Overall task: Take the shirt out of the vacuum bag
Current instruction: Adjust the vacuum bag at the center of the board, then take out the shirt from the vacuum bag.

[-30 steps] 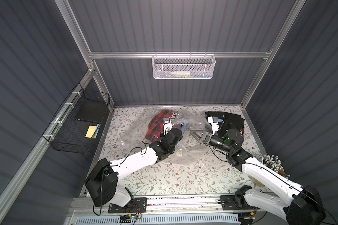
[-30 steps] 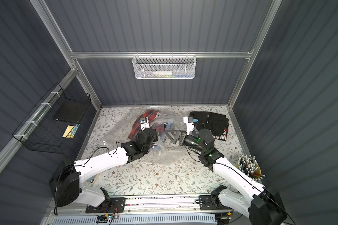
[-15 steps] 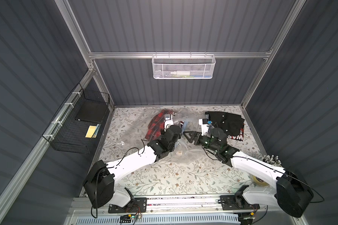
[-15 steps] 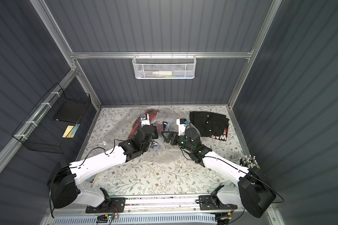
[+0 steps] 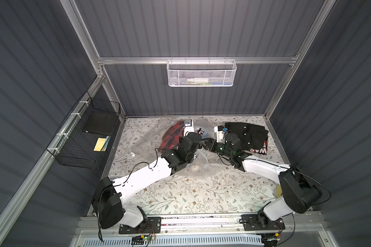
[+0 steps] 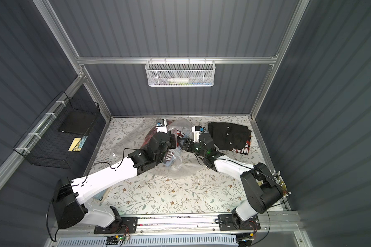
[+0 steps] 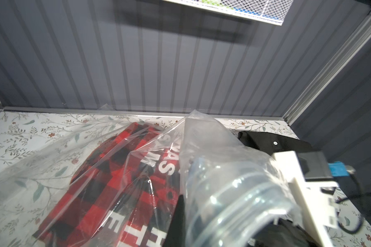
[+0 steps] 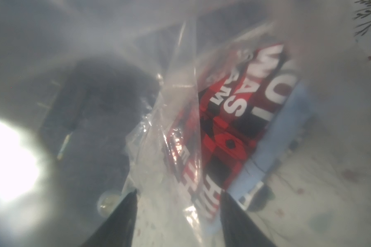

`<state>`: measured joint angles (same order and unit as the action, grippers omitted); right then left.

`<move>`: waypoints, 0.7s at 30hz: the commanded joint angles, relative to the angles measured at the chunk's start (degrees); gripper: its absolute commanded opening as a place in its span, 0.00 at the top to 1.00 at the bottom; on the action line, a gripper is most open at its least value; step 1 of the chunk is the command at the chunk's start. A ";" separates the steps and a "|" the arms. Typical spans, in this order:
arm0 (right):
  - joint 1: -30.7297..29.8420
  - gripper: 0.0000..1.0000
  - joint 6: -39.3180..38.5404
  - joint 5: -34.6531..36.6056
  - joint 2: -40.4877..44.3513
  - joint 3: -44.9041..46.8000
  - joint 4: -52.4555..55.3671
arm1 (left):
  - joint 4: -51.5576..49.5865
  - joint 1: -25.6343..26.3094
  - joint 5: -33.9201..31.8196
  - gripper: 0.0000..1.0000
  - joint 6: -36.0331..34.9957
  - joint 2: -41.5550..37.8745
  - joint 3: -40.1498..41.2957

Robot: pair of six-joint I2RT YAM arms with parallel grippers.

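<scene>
Both partly hidden: left jaws closed, seemingly on vacuum bag (image 7: 212,149); right jaws apart.

Red-black plaid shirt (image 7: 94,192); floral-print table (image 5: 191,192)

on your counter (image 5: 201,192) the vacuum bag (image 5: 145,142) lies spread over the rear middle and left. the shirt (image 5: 171,135) is inside it, toward the back wall. to the right of the bag, in the rear right corner, a loose garment (image 5: 246,134) lies directly on the counter, outside the bag. your left gripper (image 5: 200,141) and right gripper (image 8: 178,192) face each other at the bag's right end, between the shirt and the loose garment. a fold of the bag stands between the right gripper's parted jaws. the bag's valve (image 5: 194,167) sits nearer to you than both grippers. a mesh basket (image 5: 201,73) hangs on the back wall above, and a wire basket (image 5: 77,154) hangs on the left wall.
</scene>
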<state>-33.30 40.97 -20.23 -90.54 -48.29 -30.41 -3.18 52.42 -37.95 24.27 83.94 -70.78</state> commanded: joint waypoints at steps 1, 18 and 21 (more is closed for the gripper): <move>-0.05 0.38 1.09 -1.39 -2.74 -1.35 -1.90 | 0.26 3.00 -3.27 1.00 -5.17 1.94 -4.99; -6.27 0.41 -4.11 20.31 9.82 10.74 2.06 | 0.28 4.79 -6.61 1.00 -6.54 2.54 -4.21; -7.41 0.41 -3.35 23.67 15.99 15.59 2.27 | 0.03 4.79 -7.02 1.00 -6.44 2.72 -3.75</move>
<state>-39.77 38.26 -3.27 -78.54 -35.77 -28.69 -3.62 57.08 -43.18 18.44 87.05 -74.83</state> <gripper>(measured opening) 0.588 0.047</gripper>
